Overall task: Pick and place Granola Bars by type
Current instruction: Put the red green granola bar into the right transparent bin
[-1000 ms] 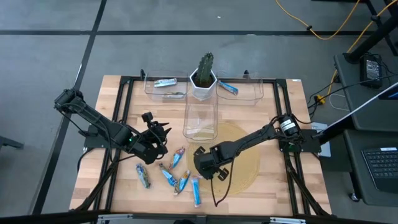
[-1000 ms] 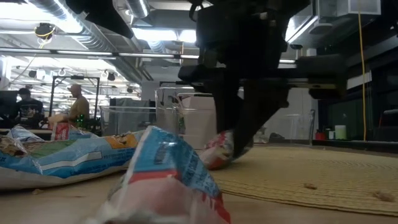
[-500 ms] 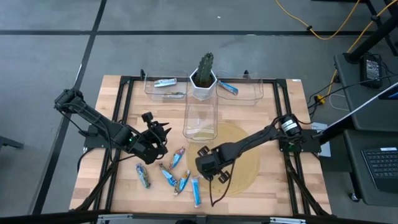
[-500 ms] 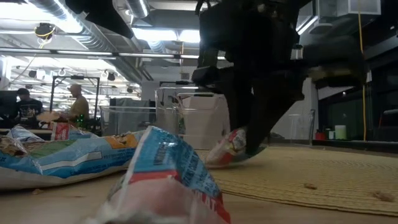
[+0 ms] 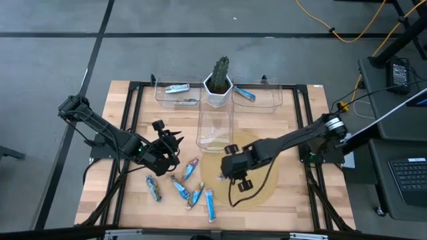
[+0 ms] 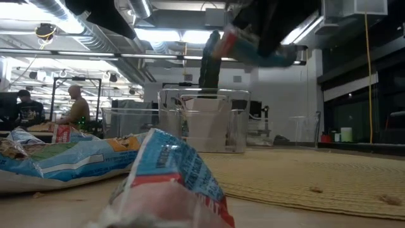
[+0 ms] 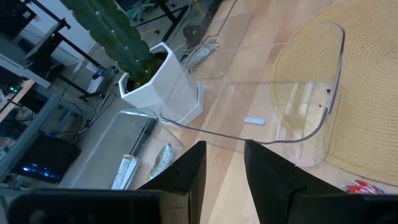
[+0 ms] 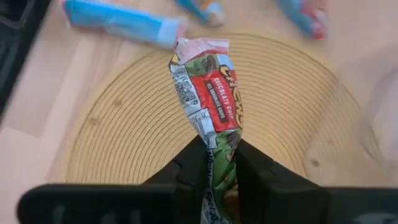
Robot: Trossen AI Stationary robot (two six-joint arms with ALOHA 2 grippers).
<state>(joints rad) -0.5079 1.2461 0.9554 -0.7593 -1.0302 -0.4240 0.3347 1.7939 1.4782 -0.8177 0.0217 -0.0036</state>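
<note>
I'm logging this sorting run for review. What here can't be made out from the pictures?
- Held granola bar: its lower end is hidden between the right end effector's fingers in the right wrist view; blurred in the low view.
- Bars in the left bin: too small in the high view to read their type.
- Left end effector: high view too small to show whether it touches anything.

Nine granola bars (image 5: 212,205), three bins (image 5: 215,127)

Red label on the granola bar (image 8: 211,109) wrapper is reading "CHEWY" in part, with "CHOCOLATE CHIP" beneath. Remaining print is showing too small to read.
</note>
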